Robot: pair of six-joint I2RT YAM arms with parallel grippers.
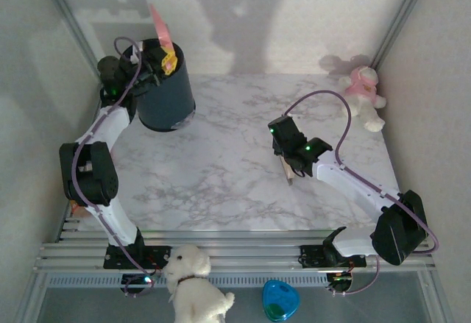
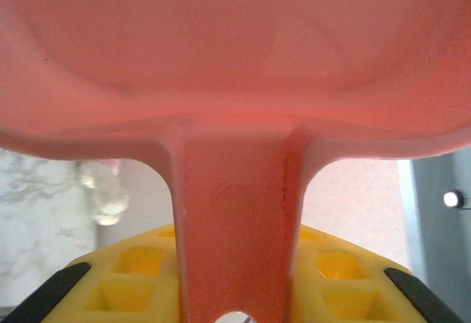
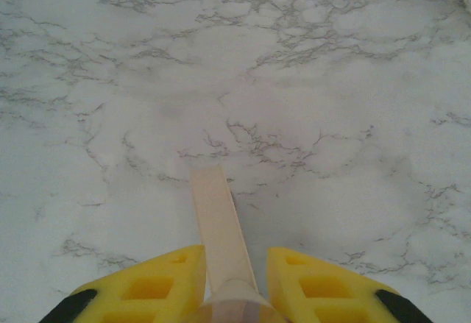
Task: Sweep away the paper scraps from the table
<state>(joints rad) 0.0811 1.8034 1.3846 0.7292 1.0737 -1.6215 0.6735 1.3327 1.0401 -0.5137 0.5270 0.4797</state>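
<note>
**gearhead_jo:** What's sitting around the arms here?

**benchbot:** A dark bin (image 1: 168, 101) stands on the far-left corner of the table (image 1: 221, 168). The left claw (image 1: 168, 59) hangs right over its mouth, so the bin's inside is hidden. A pink plush toy (image 1: 363, 95) sits in the far-right corner, well apart from both arms. A white plush dog (image 1: 195, 286) and a blue heart-shaped thing (image 1: 280, 300) sit on the near side of the rail frame (image 1: 235, 249), between the two bases.

**gearhead_jo:** And the claws themselves?

**benchbot:** The left one is pinching the handle of a pink dustpan (image 2: 235, 58). From its wrist camera the handle runs straight down between the yellow fingers (image 2: 103, 293). In the overhead view the pan is tipped up, with its edge poking above the bin. That arm rises from its base, folds at the elbow by the left rail and reaches to the far corner.

The right claw (image 1: 288, 162) is pressed together on a pale wooden stick (image 3: 218, 220), which points out over the veined marble near the middle of the table. Can't tell if the tip touches the surface. Its arm stretches low from the near right, with the elbow out by the right edge and the forearm angled in toward the centre.
</note>
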